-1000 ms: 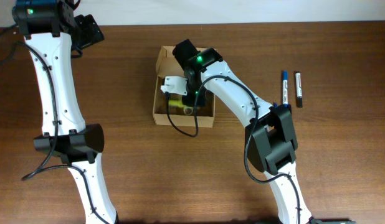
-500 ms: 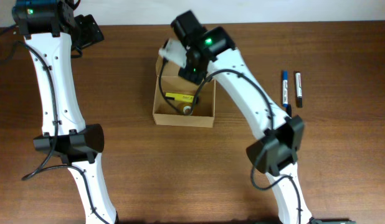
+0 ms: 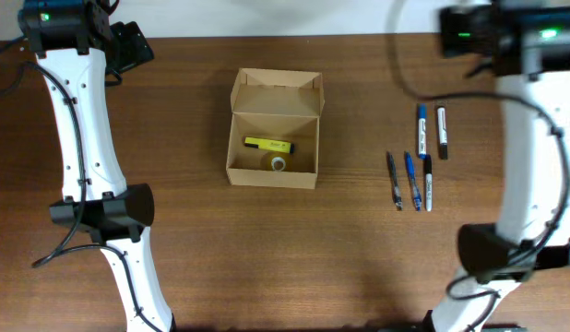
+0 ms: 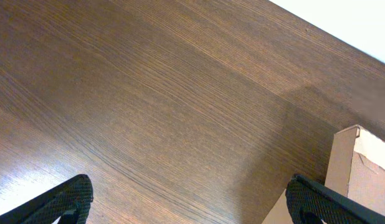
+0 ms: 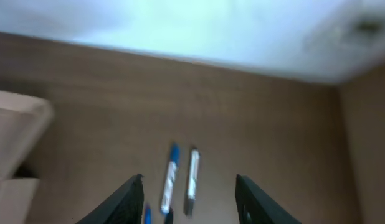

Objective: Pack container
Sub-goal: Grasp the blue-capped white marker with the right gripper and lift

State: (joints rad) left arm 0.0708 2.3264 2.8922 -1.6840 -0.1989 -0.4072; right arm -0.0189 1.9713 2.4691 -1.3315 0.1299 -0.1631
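Observation:
The tan cardboard container (image 3: 309, 139) stands open at the table's centre, its flap lid folded back. Inside lie a yellow highlighter (image 3: 267, 144) and a small roll of tape (image 3: 279, 163). Its corner shows in the left wrist view (image 4: 361, 162) and its edge in the right wrist view (image 5: 18, 124). My left gripper (image 4: 189, 199) is open and empty above bare wood at the far left. My right gripper (image 5: 189, 202) is open and empty, high over the far right, above a blue marker (image 5: 169, 177) and a black marker (image 5: 192, 180).
To the right of the box lie the blue marker (image 3: 421, 129) and the black marker (image 3: 442, 132), and nearer the front, three pens (image 3: 412, 181) side by side. The table's far edge meets a white wall (image 5: 180, 31).
My right arm has lifted out of the box and swung far right to the table's back right corner, leaving the highlighter and tape inside. The left arm has not moved.

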